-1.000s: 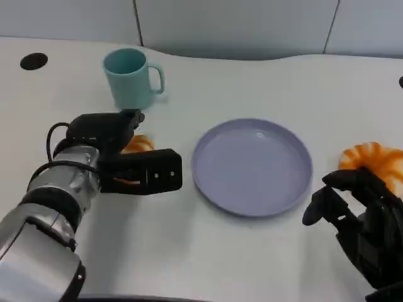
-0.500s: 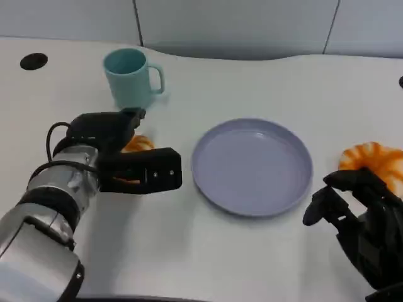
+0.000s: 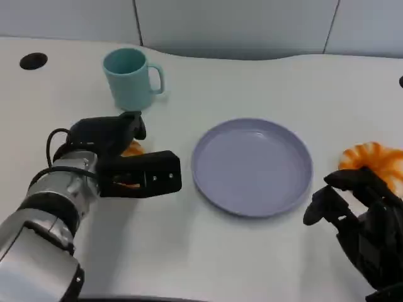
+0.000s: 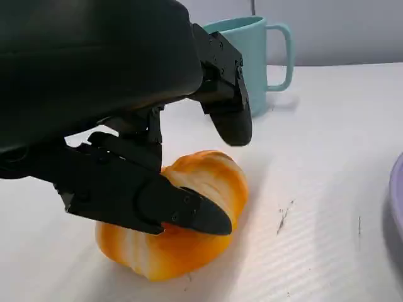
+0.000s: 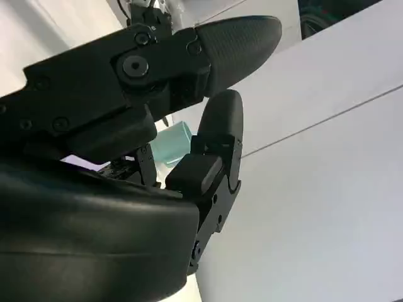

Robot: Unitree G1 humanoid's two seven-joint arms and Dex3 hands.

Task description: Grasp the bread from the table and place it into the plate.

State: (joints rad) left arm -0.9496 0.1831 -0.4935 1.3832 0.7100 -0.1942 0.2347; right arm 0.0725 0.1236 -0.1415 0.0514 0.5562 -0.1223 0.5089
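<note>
An orange, striped bread roll (image 4: 189,220) lies on the white table, and in the head view a sliver of this bread (image 3: 132,150) shows beside my left hand (image 3: 129,165). That hand is lowered over it, one finger (image 4: 170,207) across the roll's near side and another finger (image 4: 228,119) just above its far side, with a small gap. The roll still rests on the table. The lavender plate (image 3: 252,167) sits empty to the right of the hand. My right hand (image 3: 356,217) hovers at the near right, fingers apart, holding nothing.
A teal mug (image 3: 130,77) stands behind the left hand, also seen as the mug (image 4: 264,56) close behind the roll. A second orange roll (image 3: 373,158) lies at the right edge, just beyond my right hand. The plate's rim (image 4: 397,201) is close by.
My left hand has come slightly nearer over the roll, covering more of it. The right hand, plate and mug have stayed put.
</note>
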